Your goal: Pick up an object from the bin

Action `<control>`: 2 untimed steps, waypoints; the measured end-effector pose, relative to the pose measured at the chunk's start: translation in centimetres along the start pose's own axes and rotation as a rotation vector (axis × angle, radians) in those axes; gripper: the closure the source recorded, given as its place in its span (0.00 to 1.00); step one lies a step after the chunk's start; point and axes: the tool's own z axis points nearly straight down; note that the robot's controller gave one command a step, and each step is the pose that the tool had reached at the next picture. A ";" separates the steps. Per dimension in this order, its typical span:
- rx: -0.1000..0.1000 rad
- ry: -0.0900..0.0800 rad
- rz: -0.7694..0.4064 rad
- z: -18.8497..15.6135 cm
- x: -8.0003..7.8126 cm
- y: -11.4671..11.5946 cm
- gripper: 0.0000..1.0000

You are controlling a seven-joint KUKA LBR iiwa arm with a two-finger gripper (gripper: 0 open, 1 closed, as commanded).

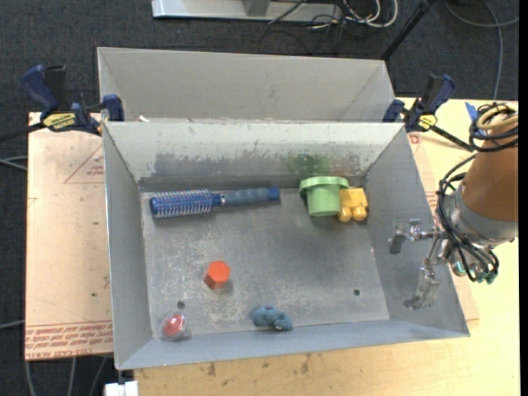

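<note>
My gripper point(411, 268) hangs over the bin's right sloping wall, open, with nothing between its two metal fingers. Nearest to it, near the back wall, a green round cup-like piece point(322, 195) lies on its side with a yellow block point(354, 205) touching its right side; both are left of and above the gripper, well apart from it. By the front edge lies a small blue crumpled thing point(271, 318), far to the gripper's left.
A blue hairbrush point(213, 200) lies along the back of the floor at the left. A small orange-red block point(217, 274) and a red rounded piece point(173, 327) sit at the front left. The arm enters from the right.
</note>
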 end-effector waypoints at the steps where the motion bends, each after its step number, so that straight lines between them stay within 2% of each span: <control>1: -0.001 -0.007 0.046 13.1 -7.4 0.2 0.00; 2: 0.002 -0.020 0.015 9.4 -17.2 1.0 0.00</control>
